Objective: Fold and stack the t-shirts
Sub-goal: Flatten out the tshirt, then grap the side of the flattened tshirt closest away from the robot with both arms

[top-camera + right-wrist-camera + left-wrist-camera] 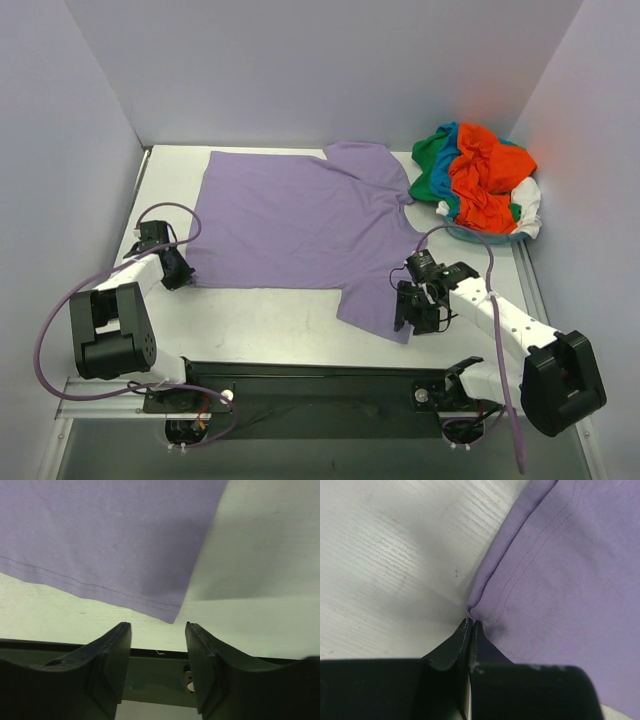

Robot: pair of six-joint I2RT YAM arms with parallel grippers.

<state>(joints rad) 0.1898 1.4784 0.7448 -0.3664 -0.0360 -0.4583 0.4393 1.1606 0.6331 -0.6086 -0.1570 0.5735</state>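
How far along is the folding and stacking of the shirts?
Done: the plain lavender cloth t-shirt lies spread flat. In hand: the left gripper is shut on its hem corner; the right gripper stands open at a sleeve corner. Left: every fold, and the crumpled heap of orange-red, green, teal and white shirts.

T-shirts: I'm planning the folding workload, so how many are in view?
5: a lavender t-shirt spread flat mid-table; orange-red, green, teal-blue and white ones heaped together far right. More may be hidden.

White arms have black joints, black tools and purple cables.
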